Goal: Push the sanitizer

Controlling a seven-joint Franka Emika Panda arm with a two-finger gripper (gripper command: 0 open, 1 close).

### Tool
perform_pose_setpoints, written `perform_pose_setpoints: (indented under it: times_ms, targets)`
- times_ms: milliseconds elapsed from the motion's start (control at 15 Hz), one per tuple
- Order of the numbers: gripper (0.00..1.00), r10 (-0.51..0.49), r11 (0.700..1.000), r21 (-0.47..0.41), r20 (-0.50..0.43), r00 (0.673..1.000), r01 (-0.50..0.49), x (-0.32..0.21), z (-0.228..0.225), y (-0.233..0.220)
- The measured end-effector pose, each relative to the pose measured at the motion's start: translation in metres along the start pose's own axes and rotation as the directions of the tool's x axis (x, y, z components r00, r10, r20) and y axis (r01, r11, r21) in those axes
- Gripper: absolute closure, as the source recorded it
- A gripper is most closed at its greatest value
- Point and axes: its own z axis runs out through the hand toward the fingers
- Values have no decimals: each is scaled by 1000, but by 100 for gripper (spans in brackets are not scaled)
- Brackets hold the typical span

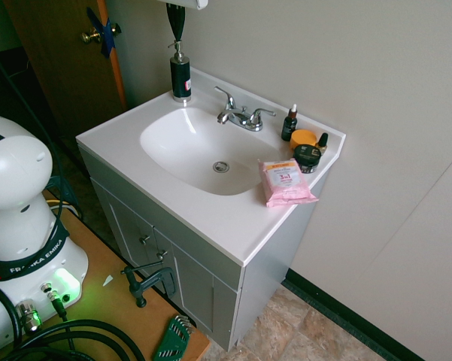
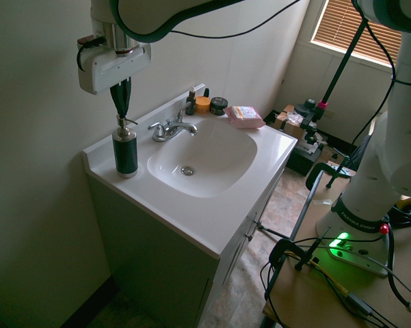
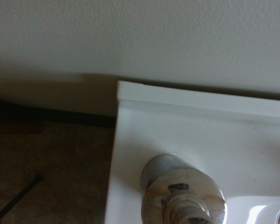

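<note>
The sanitizer (image 1: pixel 180 77) is a tall black pump bottle with a silver pump head, upright on the back corner of the white vanity top (image 1: pixel 233 218), beside the wall. It also shows as the sanitizer (image 2: pixel 125 152) at the counter's corner. My gripper (image 2: pixel 122 109) hangs straight above the pump head, fingers shut into a point, tips just over or touching the pump. In the first exterior view the gripper (image 1: pixel 177 34) points down at the pump. The wrist view looks down on the silver pump head (image 3: pixel 181 196).
A chrome faucet (image 1: pixel 241 116) stands behind the basin (image 1: pixel 203 150). At the far counter end sit a small dropper bottle (image 1: pixel 289 124), an orange-lidded jar (image 1: pixel 304 138), a dark jar (image 1: pixel 308 158) and a pink wipes pack (image 1: pixel 284 182). The wall runs close behind the bottle.
</note>
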Motion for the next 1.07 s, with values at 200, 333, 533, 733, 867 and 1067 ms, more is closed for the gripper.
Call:
perform_pose_setpoints:
  times_ms: [200, 333, 533, 733, 867, 1067]
  targets:
    - [100, -1, 1000, 0, 2, 1000, 1, -2, 3, 1]
    - [100, -6, 1000, -1, 5, 1000, 6, -5, 8, 1]
    - [100, -12, 1000, 1, 6, 1000, 12, -14, 17, 0]
    - [100, 7, 999, 50, 26, 1000, -8, -16, 10, 0]
    - [0, 18, 993, 119, 38, 999, -22, -3, -21, 11]
    - [0, 57, 982, 180, 43, 997, -64, 24, -76, 71]
